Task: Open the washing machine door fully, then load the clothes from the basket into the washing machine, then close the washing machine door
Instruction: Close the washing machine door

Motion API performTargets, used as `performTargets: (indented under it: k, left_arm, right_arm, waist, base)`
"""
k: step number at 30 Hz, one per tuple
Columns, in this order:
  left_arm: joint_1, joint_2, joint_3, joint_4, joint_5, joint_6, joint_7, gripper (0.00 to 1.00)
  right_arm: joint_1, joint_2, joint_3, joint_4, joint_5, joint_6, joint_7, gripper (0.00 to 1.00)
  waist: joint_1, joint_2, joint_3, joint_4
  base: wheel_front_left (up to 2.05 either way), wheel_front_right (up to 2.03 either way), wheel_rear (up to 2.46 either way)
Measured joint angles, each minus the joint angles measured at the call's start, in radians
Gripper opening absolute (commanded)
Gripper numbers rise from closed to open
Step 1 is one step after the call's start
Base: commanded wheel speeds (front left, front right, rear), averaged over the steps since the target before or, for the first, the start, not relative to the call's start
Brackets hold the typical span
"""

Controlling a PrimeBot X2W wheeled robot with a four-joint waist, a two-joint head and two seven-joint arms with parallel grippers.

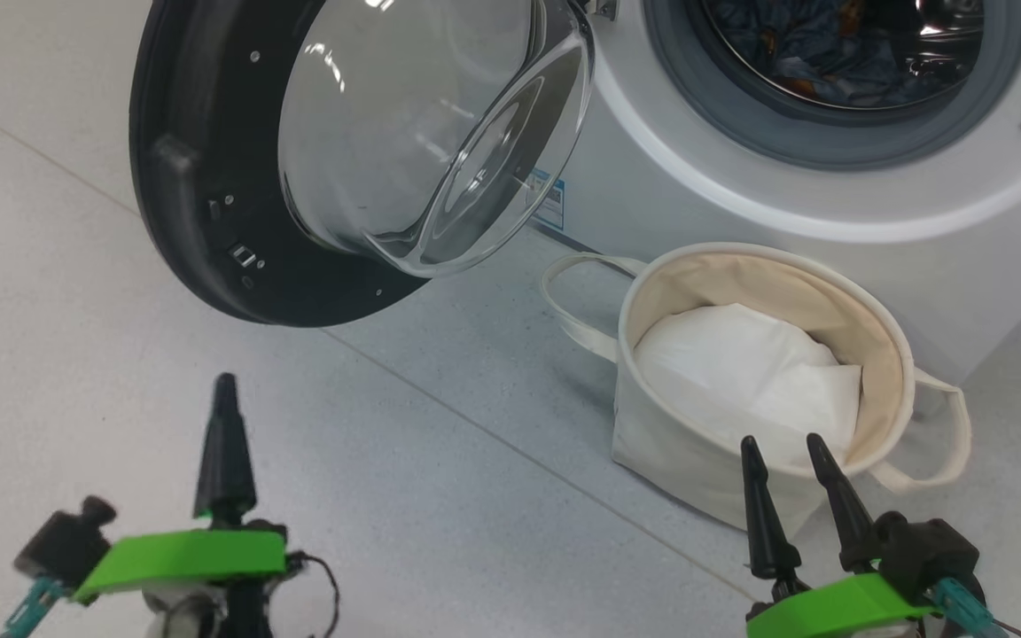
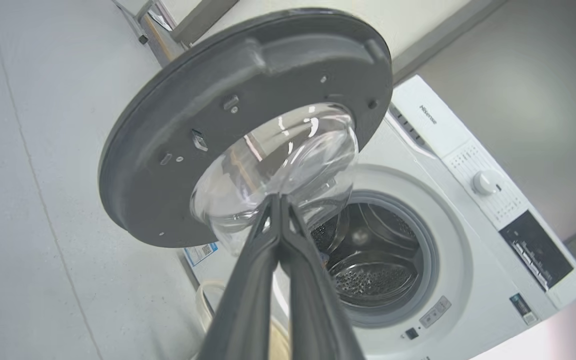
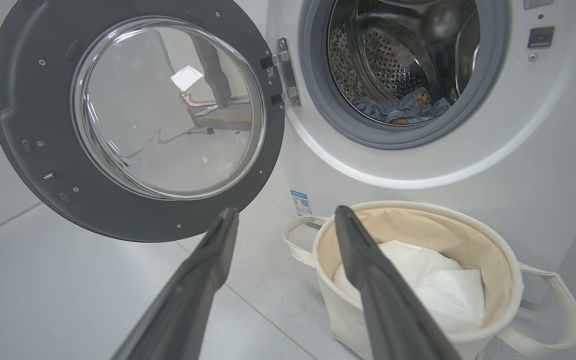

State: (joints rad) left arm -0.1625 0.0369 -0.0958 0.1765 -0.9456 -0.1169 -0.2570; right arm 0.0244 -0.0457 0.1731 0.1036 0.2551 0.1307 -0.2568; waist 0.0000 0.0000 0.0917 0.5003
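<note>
The washing machine door [image 1: 183, 177] hangs swung open at the upper left, black rim and glass bowl facing me. The washing machine [image 1: 741, 204] stands at the upper right, with light blue clothes [image 1: 830, 53] lying in its drum. In the right wrist view those clothes [image 3: 398, 107] rest at the drum's bottom. The basket [image 1: 830, 301] sits on the floor before the machine and holds a plain white sheet [image 1: 741, 372]. My left gripper [image 1: 225, 383] is shut on nothing, low at the left, below the door. My right gripper [image 1: 781, 440] stands open at the basket's near rim.
Grey speckled floor [image 1: 440, 443] lies between the door and the basket. A small blue label [image 1: 550, 199] marks the machine's lower left corner. The door's hinge [image 3: 285, 70] sits at the left of the drum opening. The basket's looped handles stick out on both sides.
</note>
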Motion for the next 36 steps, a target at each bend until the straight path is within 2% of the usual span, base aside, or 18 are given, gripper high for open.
performTargets:
  k: [3,5,6,8,12,15,16,17,19,22,28,36]
  left_arm:
    - [-0.005,0.007,0.021,-0.004,-0.109,-0.007,0.000,0.00]
    - [-0.017,0.035,0.014,-0.026,-0.201,-0.007,0.002,0.00]
    - [-0.017,0.035,0.014,-0.026,-0.201,-0.007,0.002,0.00]
    - [-0.046,0.085,0.041,-0.042,-0.302,-0.007,0.021,0.00]
    - [-0.122,0.170,0.181,-0.030,-0.512,-0.007,0.081,0.00]
    - [-0.194,0.218,0.266,0.055,-0.654,-0.007,0.155,0.00]
    - [-0.218,0.241,0.277,0.097,-0.672,-0.006,0.178,0.00]
    - [-0.265,0.288,0.297,0.182,-0.694,-0.001,0.222,0.00]
    - [-0.325,0.320,0.318,0.276,-0.748,0.022,0.273,0.00]
    - [-0.419,0.362,0.331,0.406,-0.773,0.038,0.322,0.00]
    - [-0.571,0.431,0.352,0.626,-0.787,0.038,0.352,0.00]
    - [-0.683,0.451,0.316,0.800,-0.744,0.019,0.371,0.00]
  right_arm:
    - [-0.001,0.000,0.000,0.005,0.000,0.000,0.000,1.00]
    - [-0.004,0.000,0.000,0.005,0.000,0.000,0.000,1.00]
    - [-0.004,0.000,0.000,0.005,0.000,0.000,0.000,1.00]
    - [-0.012,0.000,0.000,0.009,-0.002,0.000,0.000,1.00]
    - [-0.034,0.000,0.002,0.009,-0.009,0.000,0.000,1.00]
    - [-0.044,-0.003,0.002,0.009,-0.009,0.000,0.000,1.00]
    - [-0.046,-0.005,0.002,0.009,-0.009,0.000,0.000,1.00]
    - [-0.049,-0.014,0.005,0.010,-0.016,0.000,0.000,1.00]
    - [-0.061,-0.026,0.010,0.013,-0.017,0.000,0.000,1.00]
    - [-0.087,-0.037,0.016,0.014,-0.017,0.000,0.000,1.00]
    - [-0.109,-0.070,0.029,0.017,-0.017,0.000,0.000,1.00]
    - [-0.136,-0.087,0.040,0.025,-0.017,0.000,0.000,1.00]
  waist:
    - [0.0000,0.0000,0.005,-0.003]
    - [0.0000,0.0000,0.011,-0.007]
    - [0.0000,0.0000,0.011,-0.007]
    - [0.0000,0.0000,0.018,-0.012]
    - [0.0000,0.0000,0.034,-0.029]
    - [0.0000,0.0000,0.049,-0.044]
    - [0.0000,0.0000,0.054,-0.049]
    - [0.0000,0.0000,0.067,-0.059]
    - [0.0000,0.0000,0.080,-0.069]
    - [0.0000,0.0000,0.099,-0.087]
    - [0.0000,0.0000,0.141,-0.124]
    - [0.0001,0.0000,0.167,-0.174]
  base:
    - [0.00,0.00,0.00]
    - [0.00,0.00,0.00]
    - [0.00,0.00,0.00]
    - [0.00,0.00,0.00]
    - [0.00,0.00,0.00]
    - [0.00,0.00,0.00]
    - [0.00,0.00,0.00]
    - [0.00,0.00,0.00]
    - [0.00,0.00,0.00]
    - [0.00,0.00,0.00]
    - [0.00,0.00,0.00]
    - [0.00,0.00,0.00]
